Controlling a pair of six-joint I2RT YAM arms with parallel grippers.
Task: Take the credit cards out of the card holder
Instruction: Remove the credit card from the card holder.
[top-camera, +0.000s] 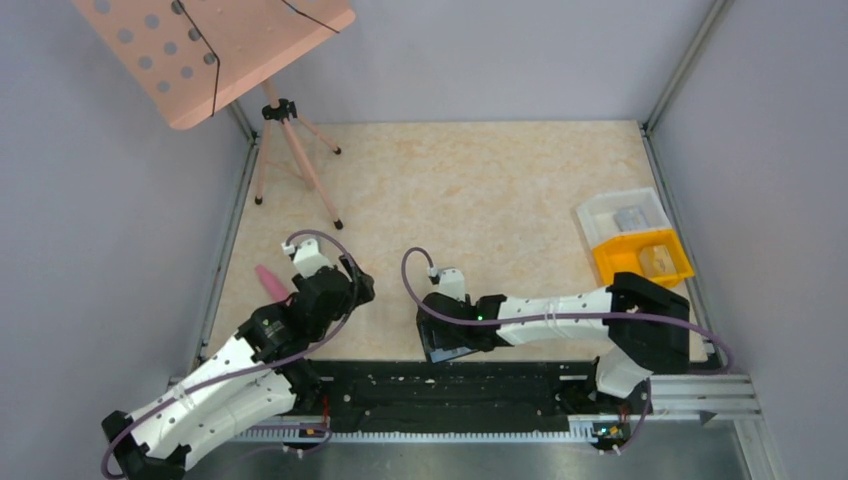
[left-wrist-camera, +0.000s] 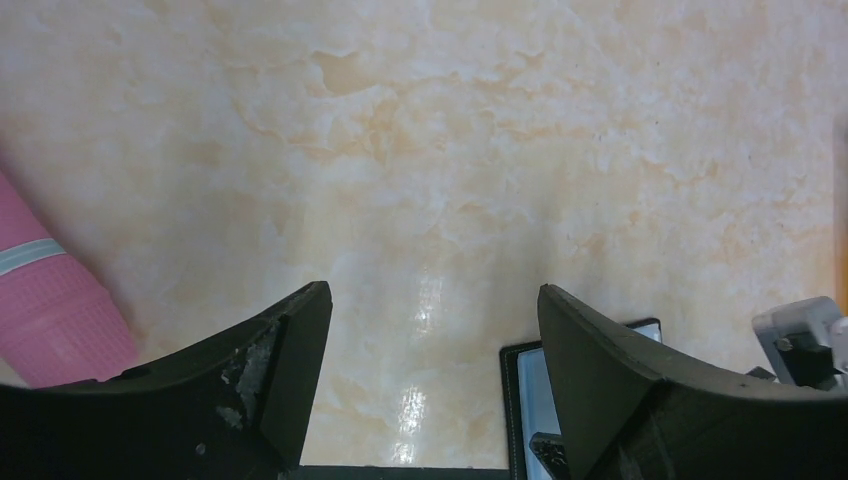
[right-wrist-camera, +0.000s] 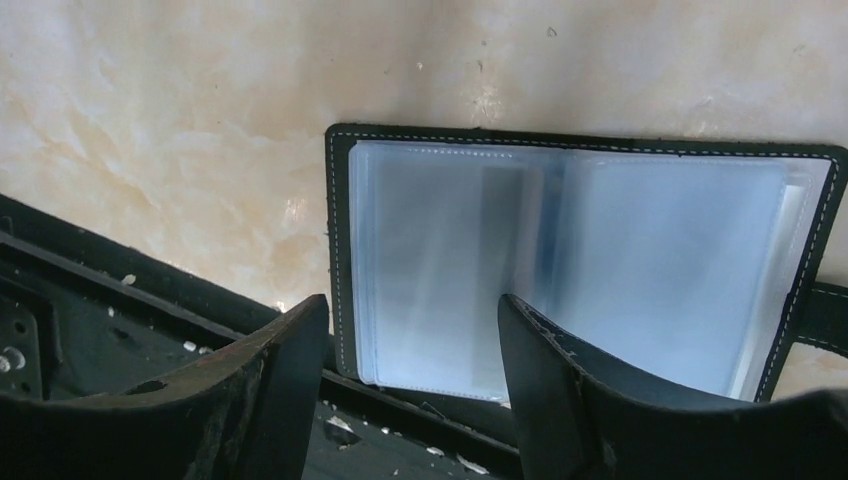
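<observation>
Near the left edge of the desk (top-camera: 480, 200) lies a pink object (left-wrist-camera: 50, 310). The left gripper (left-wrist-camera: 430, 300) hovers just right of it over bare surface, jaws apart, holding nothing. At the near edge, about midway along, the card holder (right-wrist-camera: 600, 260) lies spread open with its clear sleeves facing up. The right gripper (right-wrist-camera: 415, 310) hangs over its left page, jaws apart and empty.

I judge that the holder is open but no card has been drawn yet. The next move calls for pinching a card edge at a sleeve mouth while the holder is pinned. I cannot tell which sleeves are filled.
</observation>
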